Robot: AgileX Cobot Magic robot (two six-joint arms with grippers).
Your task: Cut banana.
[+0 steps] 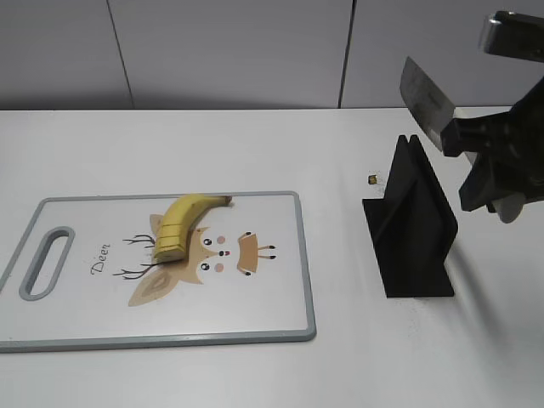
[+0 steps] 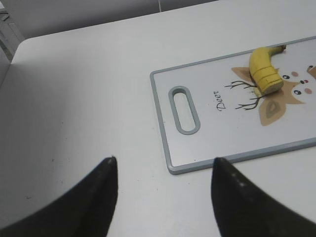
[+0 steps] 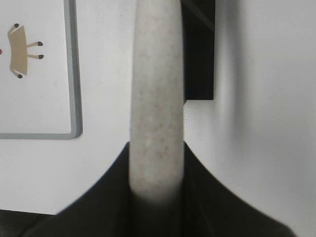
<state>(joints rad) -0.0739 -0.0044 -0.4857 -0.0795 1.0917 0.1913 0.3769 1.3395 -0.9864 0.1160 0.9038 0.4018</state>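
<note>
White matte tabletop against a pale grey wall, with the knife aloft at the right and the banana on the cutting board at the left.

Clamped on a speckled, off-white rounded handle, the right gripper (image 1: pixel 497 174) holds the knife (image 1: pixel 425 100) in the air, its flat steel blade tilted above a black angular knife stand (image 1: pixel 410 223). Well apart to the left lies the banana (image 1: pixel 183 225), a short, curved, yellow piece with cut lines across it, a blunt cut end and a small dark stem tip, resting over the tan deer print of the white, grey-rimmed cutting board (image 1: pixel 280 327). Over bare table near the board's handle slot, the left gripper (image 2: pixel 163 190) hovers with its dark tapered fingers spread apart.
</note>
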